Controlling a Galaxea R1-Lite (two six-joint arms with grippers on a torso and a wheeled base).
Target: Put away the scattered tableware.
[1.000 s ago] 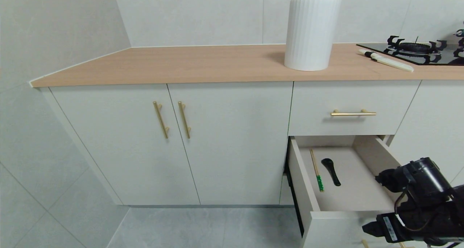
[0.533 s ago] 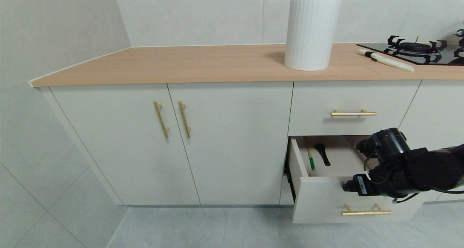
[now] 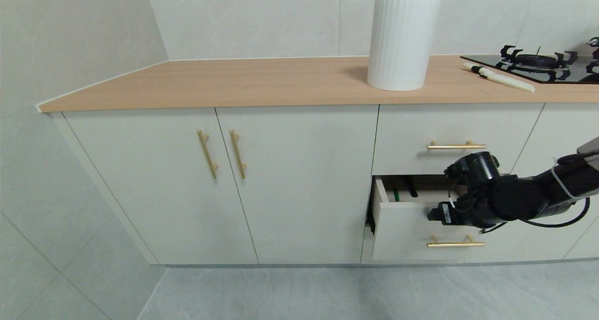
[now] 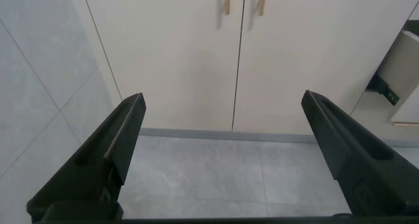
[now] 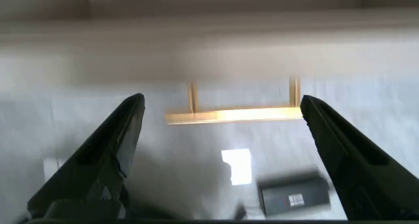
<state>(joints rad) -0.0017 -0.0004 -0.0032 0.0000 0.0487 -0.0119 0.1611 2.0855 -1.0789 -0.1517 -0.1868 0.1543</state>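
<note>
Pincer on my right arm [image 5: 221, 101] is spread wide, holding nothing, at the white lower drawer front [image 3: 402, 226] just above its brass bar handle [image 3: 455, 243]. My left pincer [image 4: 222, 96] gapes wide too, over grey floor tiles [image 4: 216, 185]. The drawer is open a crack; inside lie green-tipped wooden chopsticks [image 3: 396, 196] and 1 black spoon [image 3: 412, 192]. Farther off, a white ribbed cylinder [image 3: 402, 41] stands on the wooden table [image 3: 234, 81].

The lower drawer [image 3: 407, 226] stands out by only a narrow slit beneath the upper drawer [image 3: 456, 128], a tight gap for any claw. The right claw [image 5: 220, 105], spread wide, sits close at its front above the handle [image 3: 455, 242], barring that approach. On the tabletop [image 3: 224, 83] a white ribbed cylinder [image 3: 401, 41] and a knife [image 3: 498, 78] stand to the right; leftward we find open wood. The left claw [image 4: 222, 98], likewise spread, hangs over floor [image 3: 281, 292] before the cabinet doors [image 3: 224, 179].
</note>
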